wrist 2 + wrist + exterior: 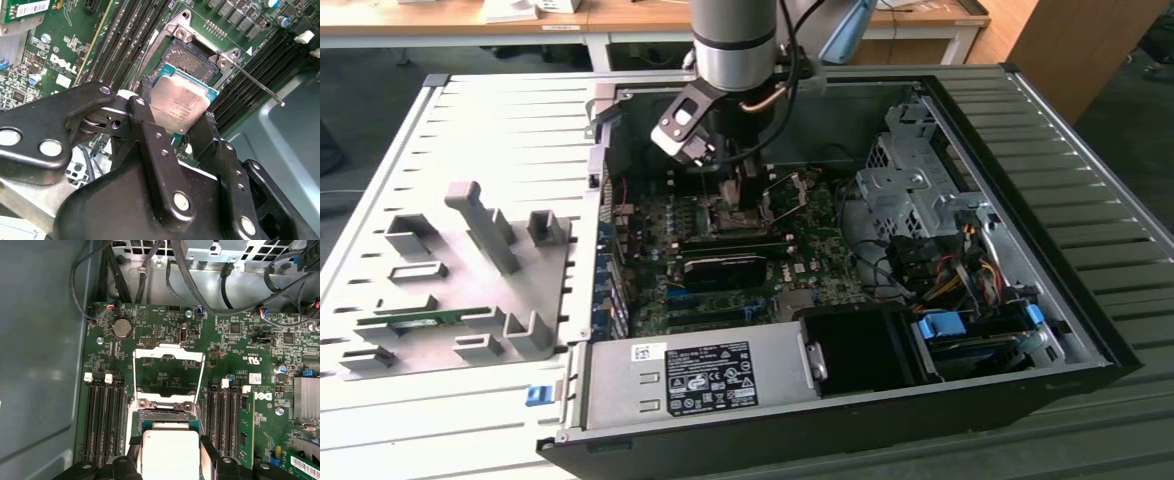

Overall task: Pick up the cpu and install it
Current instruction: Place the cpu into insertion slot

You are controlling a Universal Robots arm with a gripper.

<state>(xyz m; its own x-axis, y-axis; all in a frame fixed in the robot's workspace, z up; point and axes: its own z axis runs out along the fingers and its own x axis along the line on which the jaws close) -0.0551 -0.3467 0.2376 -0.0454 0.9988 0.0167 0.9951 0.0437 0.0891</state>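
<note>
The open computer case [854, 440] holds a green board [235, 345] with an open socket [192, 60], and the arm [736, 40] reaches down into the case, its hand [178, 107] closed tight on two sides of the cpu [170, 455], holding it silver side up right over that socket.

Open case [854, 440]: motherboard [240, 347], power supply [700, 375], drive cage [914, 175], cables [954, 270]. Grey fixture [467, 280] beside it, on the exterior view's left. Coin cell [122, 328] on board.
</note>
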